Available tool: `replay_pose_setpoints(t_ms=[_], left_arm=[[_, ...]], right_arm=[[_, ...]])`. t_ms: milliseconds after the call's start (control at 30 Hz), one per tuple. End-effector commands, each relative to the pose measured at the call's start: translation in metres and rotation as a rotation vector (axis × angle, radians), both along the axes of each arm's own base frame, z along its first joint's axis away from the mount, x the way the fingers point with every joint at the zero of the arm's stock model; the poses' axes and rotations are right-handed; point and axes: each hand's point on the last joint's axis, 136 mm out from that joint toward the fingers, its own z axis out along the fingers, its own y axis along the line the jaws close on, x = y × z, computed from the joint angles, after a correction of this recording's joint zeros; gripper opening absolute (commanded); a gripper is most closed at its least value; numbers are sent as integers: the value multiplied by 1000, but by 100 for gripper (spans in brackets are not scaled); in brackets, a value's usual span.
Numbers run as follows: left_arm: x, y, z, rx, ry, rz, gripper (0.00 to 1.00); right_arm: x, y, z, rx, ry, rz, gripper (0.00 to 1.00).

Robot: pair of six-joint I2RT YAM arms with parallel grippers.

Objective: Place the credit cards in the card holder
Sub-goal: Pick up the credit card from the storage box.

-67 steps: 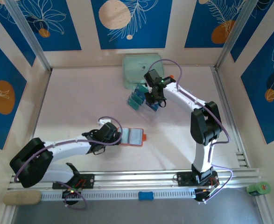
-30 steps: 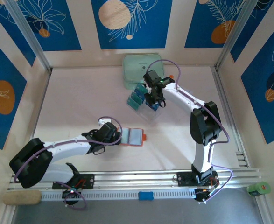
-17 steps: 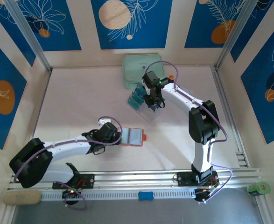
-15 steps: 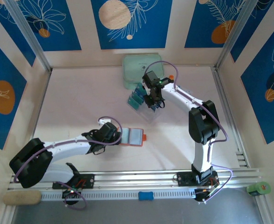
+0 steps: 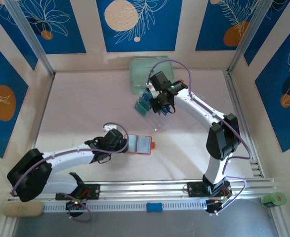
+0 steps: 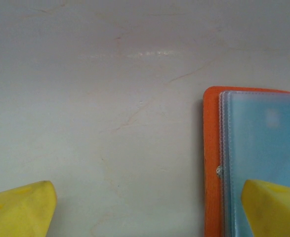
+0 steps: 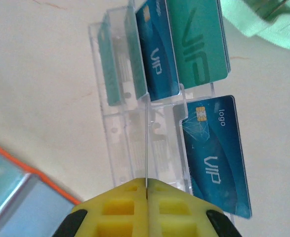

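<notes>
The card holder lies open on the table, orange-red with pale blue-grey pockets. My left gripper stands open at its left edge, one yellow fingertip over bare table and the other over the pockets. My right gripper is shut on one of the credit cards, seen edge-on as a thin line above the clear rack. Other credit cards stay in the rack: a blue one, another blue one and a teal one. From above, the right gripper hangs over the rack.
A mint-green zip case lies just behind the rack, near the back wall. The open card holder's corner shows at the lower left of the right wrist view. Bare table stretches behind the left arm and to the left of the right arm. Walls close the table on three sides.
My right gripper has shut on a card at the rack, and its arm has shifted slightly. The left arm and the card holder have not moved.
</notes>
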Motion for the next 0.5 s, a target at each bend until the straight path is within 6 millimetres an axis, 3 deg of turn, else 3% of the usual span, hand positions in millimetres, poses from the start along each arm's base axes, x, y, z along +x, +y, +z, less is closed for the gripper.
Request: replay_pose_setpoints(t_ms=[0,200,300,467], left_arm=[[7,-2,19,2,-31,-18,96],[14,-18,40,-1,-55,-100,96],[18,-28,41,18,-40,-146,97],[22,-32,30,64,-7,-171,97]], right_arm=[[-18,8,37,139,-14,-20,0],[-51,20,49,445,43,-109,0],[-67,23,46,624,90,-162,0],[-91,21,23,867,148,-269,0]])
